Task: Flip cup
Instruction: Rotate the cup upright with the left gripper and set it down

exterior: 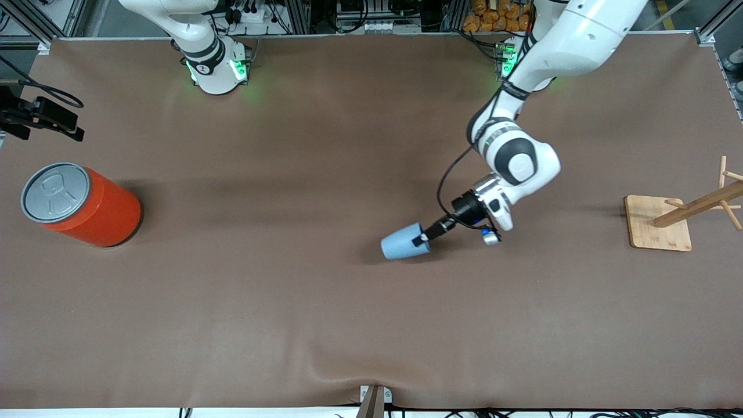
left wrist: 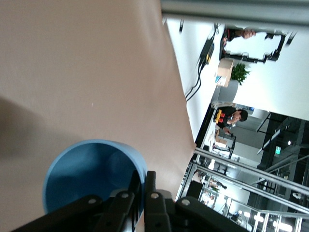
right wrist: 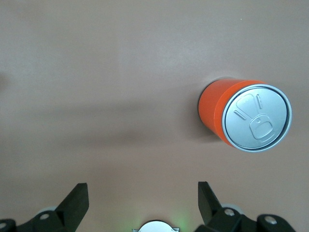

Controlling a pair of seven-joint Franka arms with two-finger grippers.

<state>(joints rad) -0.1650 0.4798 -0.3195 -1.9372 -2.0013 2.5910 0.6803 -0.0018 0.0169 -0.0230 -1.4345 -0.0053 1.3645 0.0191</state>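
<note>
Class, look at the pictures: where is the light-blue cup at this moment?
The cup is tilted on its side near the table's middle, its rim pinched by the left pincer, between the orange can and the wooden rack.
</note>
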